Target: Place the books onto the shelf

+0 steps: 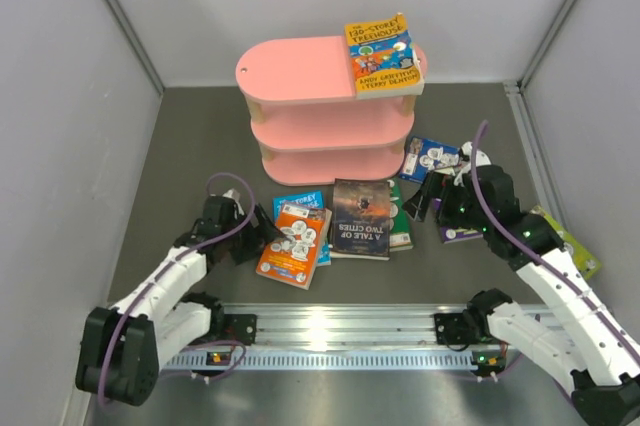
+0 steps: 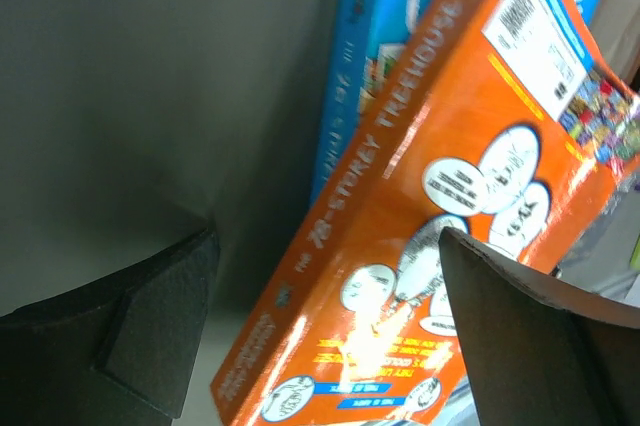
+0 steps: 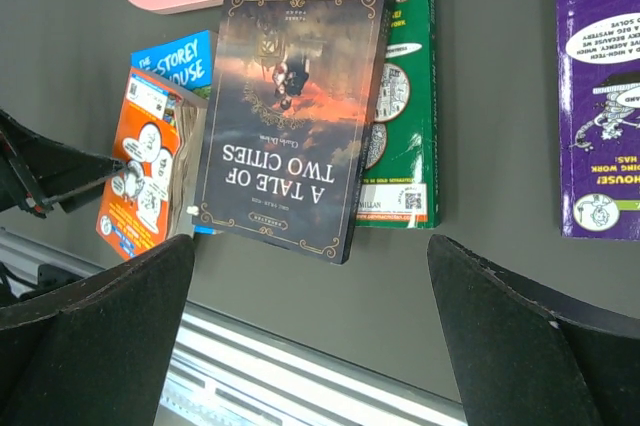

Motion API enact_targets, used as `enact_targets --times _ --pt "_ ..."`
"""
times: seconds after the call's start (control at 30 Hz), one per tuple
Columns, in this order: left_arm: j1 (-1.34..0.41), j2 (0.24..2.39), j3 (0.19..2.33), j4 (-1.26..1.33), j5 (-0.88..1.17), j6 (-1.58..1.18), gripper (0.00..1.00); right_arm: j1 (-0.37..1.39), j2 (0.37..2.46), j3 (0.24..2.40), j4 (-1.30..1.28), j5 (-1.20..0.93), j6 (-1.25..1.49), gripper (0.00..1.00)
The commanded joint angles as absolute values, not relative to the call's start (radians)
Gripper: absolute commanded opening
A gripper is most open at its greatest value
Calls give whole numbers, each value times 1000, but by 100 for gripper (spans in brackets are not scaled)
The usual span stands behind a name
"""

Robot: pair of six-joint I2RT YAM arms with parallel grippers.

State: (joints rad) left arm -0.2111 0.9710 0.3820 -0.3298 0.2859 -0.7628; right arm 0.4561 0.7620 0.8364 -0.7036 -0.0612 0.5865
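We see the pink shelf at the upper middle of the overhead view. One yellow book lies flat on the right end of its top board, and no book shows on the lower tiers from this angle. The other books lie on the desk in front of it, so we judge the task barely begun.

Our left end effector sits low at the lower left, beside the orange book. Its fingers are spread wide and grip nothing. In its wrist view the orange book's spine runs diagonally across the gap between them. The book rests partly on a blue book, and that overlap props one edge off the desk, which is probably why we come in from this side.

Our right end effector hovers at centre right, fully spread and empty. Its camera looks down on the dark book, which overlaps a green book, with a purple book at the right edge. A navy book lies near the shelf's foot, and a lime book peeks from under the right arm.

We judge the next move is closing on the orange book, where a thin glossy cover may slip.
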Motion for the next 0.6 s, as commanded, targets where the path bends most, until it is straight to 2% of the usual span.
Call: enact_targets --times 0.0,0.2,0.3,0.33,0.37,0.43,0.47,0.53,0.57 --pt "-256 991 361 -244 322 -775 96 468 747 867 -690 -35 574 100" --pt "-370 970 290 -224 295 -827 92 468 741 836 -698 -26 577 100" --pt "-397 937 255 -203 279 -861 76 469 739 816 -695 -26 580 100" --pt "-400 930 250 -204 275 -867 70 469 738 807 -693 -28 580 100" --pt "-400 924 244 -203 273 -873 52 469 739 802 -693 -29 578 100" --pt "-402 907 244 -202 268 -879 39 469 736 793 -695 -32 581 100" --pt "-402 905 250 -199 270 -882 23 469 733 792 -696 -32 578 100" --pt "-402 897 261 -204 272 -881 4 469 723 784 -698 -35 578 100" --pt "-402 897 284 -216 270 -877 0 468 716 781 -696 -40 575 100"
